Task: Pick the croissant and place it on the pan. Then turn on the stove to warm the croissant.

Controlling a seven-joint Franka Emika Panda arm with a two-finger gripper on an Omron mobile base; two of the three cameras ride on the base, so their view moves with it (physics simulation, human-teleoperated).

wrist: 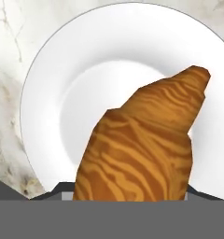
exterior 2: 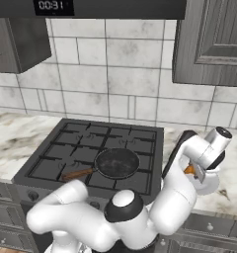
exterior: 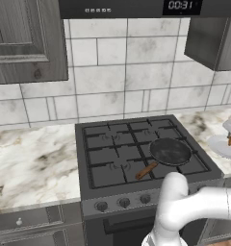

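Light was even and diffuse across all three rendered views, with no hard shadows. The tiled wall [exterior: 136,72] looked evenly bright, while the cabinets [exterior: 26,38] stayed dull grey. The pan [exterior 2: 116,163] carried a faint pale sheen. In the hand view the white plate [wrist: 48,93] was near overexposed, softly shaded in its hollow, and the croissant [wrist: 142,144] showed coarse, slightly blurred texture. Edges were soft and low-resolution throughout.

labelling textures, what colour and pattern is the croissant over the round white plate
Orange-brown wedge-shaped croissant with darker wavy stripes; clearest in the hand view.
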